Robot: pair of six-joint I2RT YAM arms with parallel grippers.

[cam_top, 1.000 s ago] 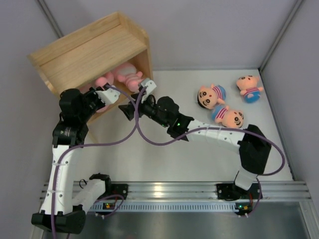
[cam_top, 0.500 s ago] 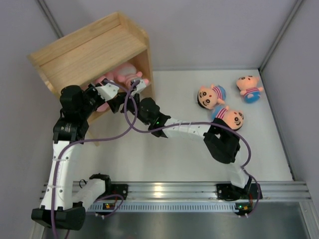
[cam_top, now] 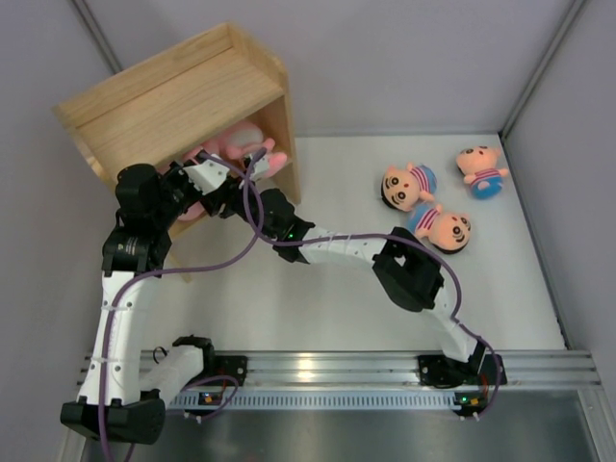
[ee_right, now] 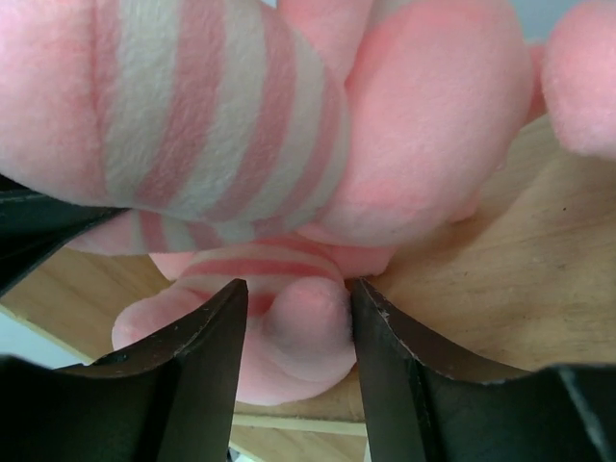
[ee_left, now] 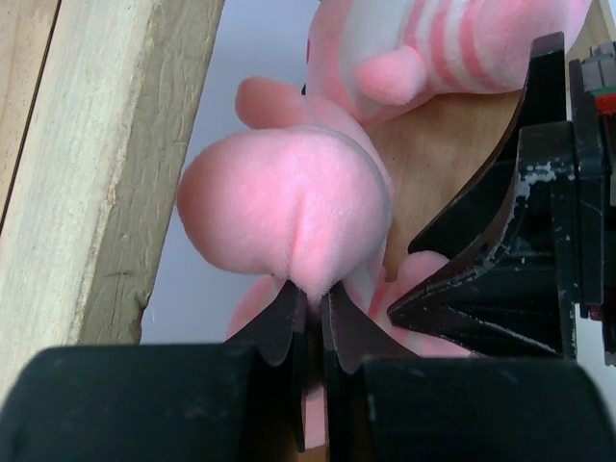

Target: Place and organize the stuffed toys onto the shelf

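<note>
The wooden shelf (cam_top: 183, 101) lies at the far left. Pink striped animals (cam_top: 236, 142) are piled in its opening. My left gripper (cam_top: 219, 183) is at that opening; in the left wrist view it (ee_left: 308, 289) is shut, pinching the plush of a pink animal (ee_left: 289, 212). My right gripper (cam_top: 252, 166) reaches in beside it. In the right wrist view it (ee_right: 295, 289) is open, its fingers straddling a pink limb (ee_right: 308, 322) of a striped animal (ee_right: 192, 96) on the shelf board (ee_right: 520, 250). Three dark-haired dolls (cam_top: 409, 185), (cam_top: 440, 226), (cam_top: 481, 170) lie on the table at the right.
The right gripper's black fingers (ee_left: 481, 279) sit close beside the left gripper's. The shelf's side panel (ee_left: 87, 144) runs along the left. Purple cables (cam_top: 250, 231) loop between the arms. Grey walls (cam_top: 577, 144) border the table.
My right arm has stretched left and pushed its gripper into the shelf opening among the pink animals. My left gripper has shifted slightly and stays at the opening.
</note>
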